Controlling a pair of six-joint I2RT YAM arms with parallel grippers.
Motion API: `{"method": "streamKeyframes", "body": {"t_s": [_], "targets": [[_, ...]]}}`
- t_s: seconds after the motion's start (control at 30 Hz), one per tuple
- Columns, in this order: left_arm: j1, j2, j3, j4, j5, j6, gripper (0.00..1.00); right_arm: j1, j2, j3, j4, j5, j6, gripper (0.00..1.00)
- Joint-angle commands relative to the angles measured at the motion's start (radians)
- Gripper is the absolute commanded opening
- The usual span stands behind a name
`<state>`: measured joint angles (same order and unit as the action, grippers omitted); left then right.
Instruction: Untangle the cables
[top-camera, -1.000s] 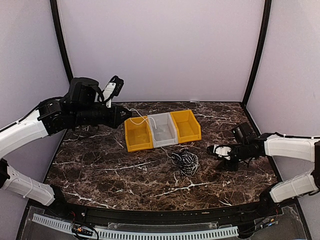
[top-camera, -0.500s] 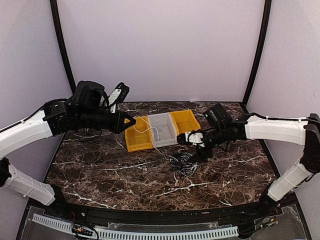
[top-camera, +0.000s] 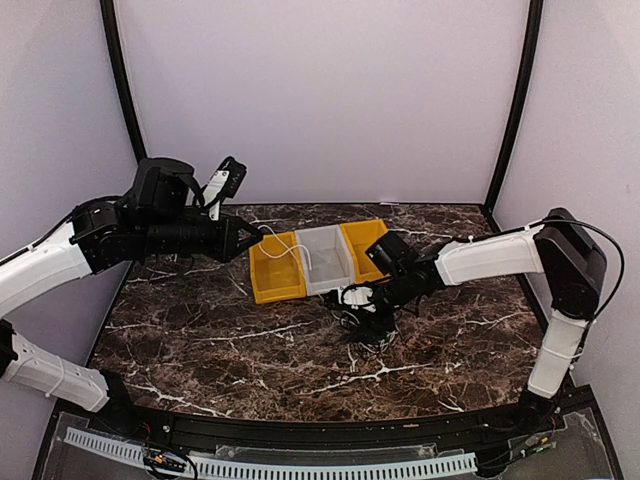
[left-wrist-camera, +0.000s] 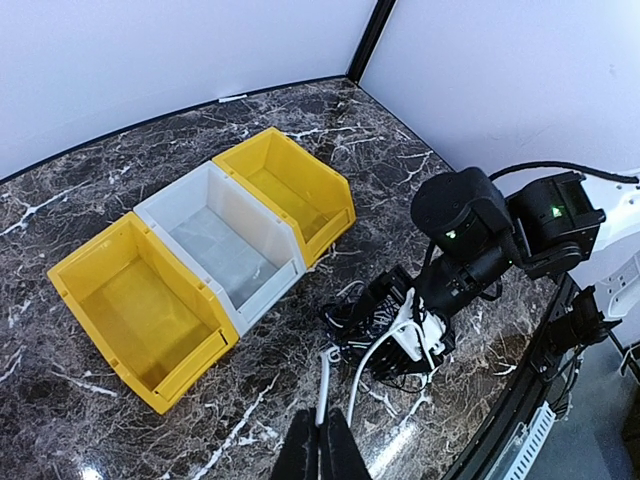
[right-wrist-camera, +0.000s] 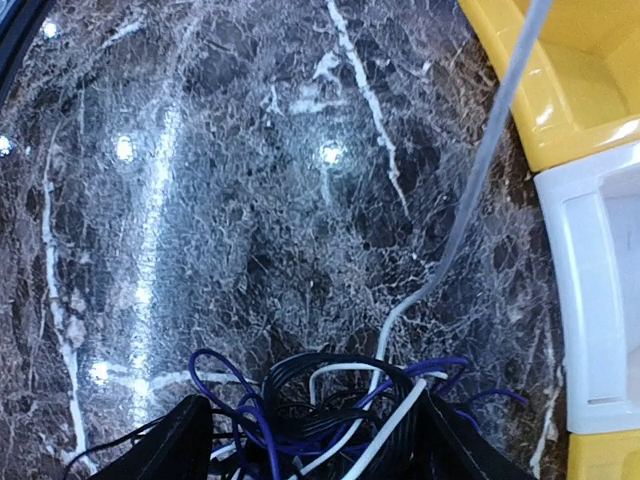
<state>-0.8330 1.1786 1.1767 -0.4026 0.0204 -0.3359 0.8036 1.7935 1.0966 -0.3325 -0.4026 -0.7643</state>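
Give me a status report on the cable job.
Left gripper shut on white cable, raised off the table. Right gripper open, straddling the tangle. Bins close beside, nothing blocking.

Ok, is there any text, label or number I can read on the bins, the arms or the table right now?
None can be read in any view.
yellow bins and grey bin: no label or print shows.
small white strip at the far edge: too small to tell.
right arm: only green lights, no lettering.
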Motion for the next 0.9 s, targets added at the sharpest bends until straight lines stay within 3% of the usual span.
{"method": "streamKeyframes", "body": {"t_s": [0.0,0.17,0.3,0.47,0.6,0.87], "targets": [[0.008,-0.023,0.102,-0.032,-0.071,0.032,0.00,-0.010,0.040,-0.054,0.040,0.055,0.020,0.62],[0.008,-0.020,0.287,-0.152,-0.234,0.079,0.00,-0.063,0.032,-0.090,0.025,0.070,0.032,0.51],[0.008,-0.044,0.442,-0.176,-0.369,0.112,0.00,-0.123,-0.006,-0.140,0.026,0.076,0.023,0.50],[0.008,-0.033,0.516,-0.181,-0.395,0.147,0.00,-0.173,-0.063,-0.192,0.015,0.100,0.023,0.51],[0.008,0.004,0.502,-0.178,-0.362,0.147,0.00,-0.186,-0.165,-0.206,-0.017,0.047,0.052,0.63],[0.013,0.120,0.472,-0.188,-0.348,0.115,0.00,-0.213,-0.443,-0.085,-0.197,-0.094,0.107,0.86]]}}
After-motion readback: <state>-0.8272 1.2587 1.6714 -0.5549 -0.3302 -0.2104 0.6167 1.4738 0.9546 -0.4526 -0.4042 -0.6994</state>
